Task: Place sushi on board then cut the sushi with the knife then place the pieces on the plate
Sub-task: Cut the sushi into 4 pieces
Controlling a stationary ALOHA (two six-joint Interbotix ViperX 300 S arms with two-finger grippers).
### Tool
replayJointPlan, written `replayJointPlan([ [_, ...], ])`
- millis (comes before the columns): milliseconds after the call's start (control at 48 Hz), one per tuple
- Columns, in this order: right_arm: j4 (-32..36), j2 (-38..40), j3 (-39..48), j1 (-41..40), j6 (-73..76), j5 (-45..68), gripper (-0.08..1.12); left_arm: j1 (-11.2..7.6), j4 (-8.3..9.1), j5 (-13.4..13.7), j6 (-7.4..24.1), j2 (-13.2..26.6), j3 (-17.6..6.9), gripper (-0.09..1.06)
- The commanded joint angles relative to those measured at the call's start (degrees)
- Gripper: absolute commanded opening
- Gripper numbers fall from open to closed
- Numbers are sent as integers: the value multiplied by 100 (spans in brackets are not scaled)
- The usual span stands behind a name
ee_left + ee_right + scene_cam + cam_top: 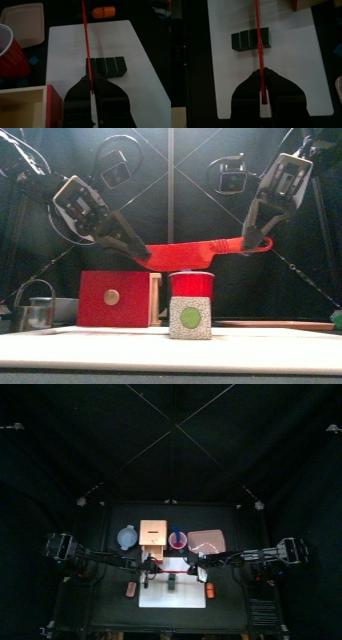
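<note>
1. Containers. The red cup (193,285) stands upright behind the board, between the wooden box (118,298) w/ red drawer front and the pink tray (206,542). A blue utensil handle stands up in the cup, seen in the top view. The tray lies flat at back right of the table; only its pink floor shows. The blue-grey bowl (127,537) sits left of the box, contents not readable. The metal cutter (38,311) w/ wire handle stands at far left, level with the box.

2. Task item. The sushi roll (107,67) lies on the white board (160,599), approx. mid-board, blocks joined in one row. One end face points to the front camera.

3. Grippers. The L gripper (87,82) is clamped on one end of the red knife (201,252) and the R gripper (260,76) on the other end. The knife spans between them, held in air above the roll and clear of it. In both wrist views the blade runs across the roll.

4. Surface/room. The black table (107,599) carries the board at centre front. One orange toy (130,589) lies off the board's left edge, another off its right. Black curtains (80,444) close the back and sides.
</note>
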State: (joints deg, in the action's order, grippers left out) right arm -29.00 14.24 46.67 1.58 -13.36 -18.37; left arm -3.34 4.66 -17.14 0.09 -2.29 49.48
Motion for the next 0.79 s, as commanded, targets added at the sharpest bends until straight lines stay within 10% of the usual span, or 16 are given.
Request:
replayJointPlan([
  [21,0,-79,-141,70,0,44,22,44,132,149,35,88,-325,26],
  [333,18,-308,-141,220,0,44,22,62,387,721,35,264,-642,26],
  [792,220,-404,-167,264,0,132,22,-9,694,747,26,422,-712,26],
])
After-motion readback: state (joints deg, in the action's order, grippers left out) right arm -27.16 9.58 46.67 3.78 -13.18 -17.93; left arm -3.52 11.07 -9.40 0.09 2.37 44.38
